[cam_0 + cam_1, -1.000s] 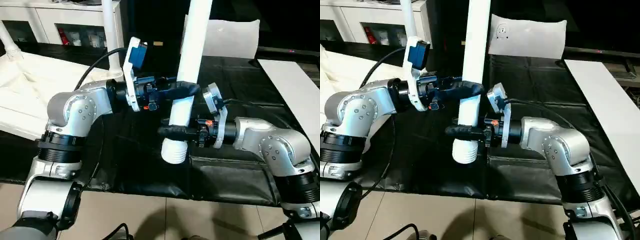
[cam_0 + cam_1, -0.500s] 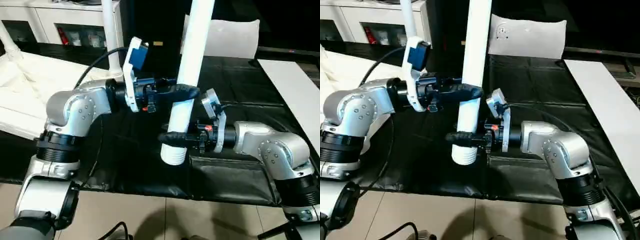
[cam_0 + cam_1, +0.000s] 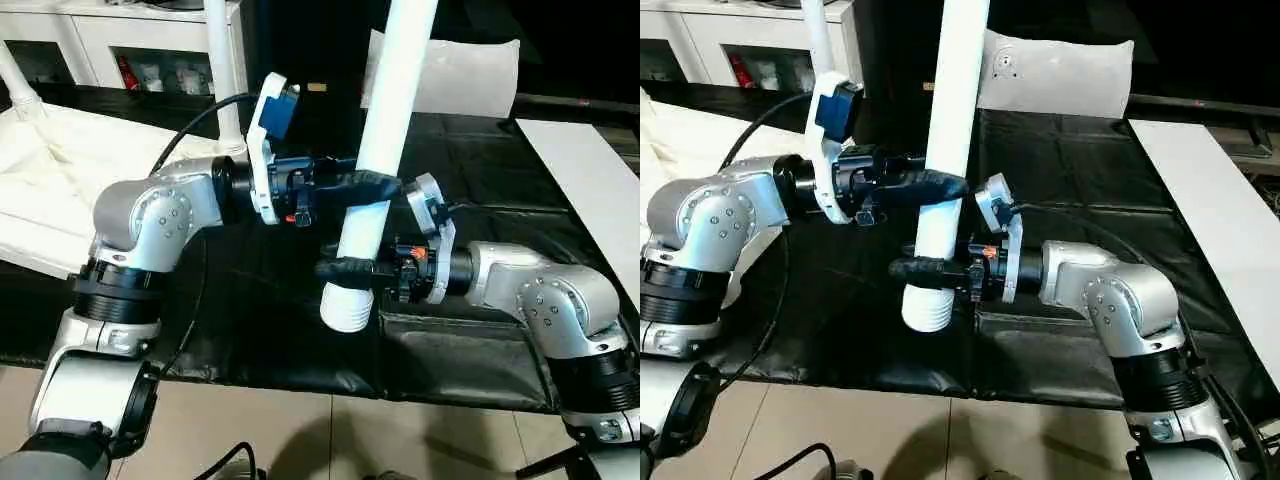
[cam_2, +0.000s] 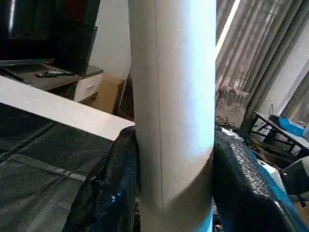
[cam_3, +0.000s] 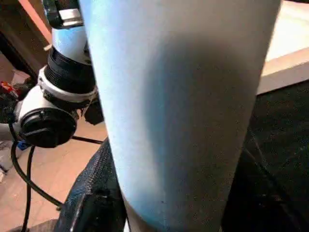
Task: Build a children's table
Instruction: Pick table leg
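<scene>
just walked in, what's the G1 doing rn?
It is holding one white table leg nearly upright over the black mat with both pincers. The left pincer clamps the tube higher up; the right pincer clamps it lower, just above the ribbed bottom end, which hangs clear of the mat. The white tabletop lies off to the robot's left with another leg already standing in it.
</scene>
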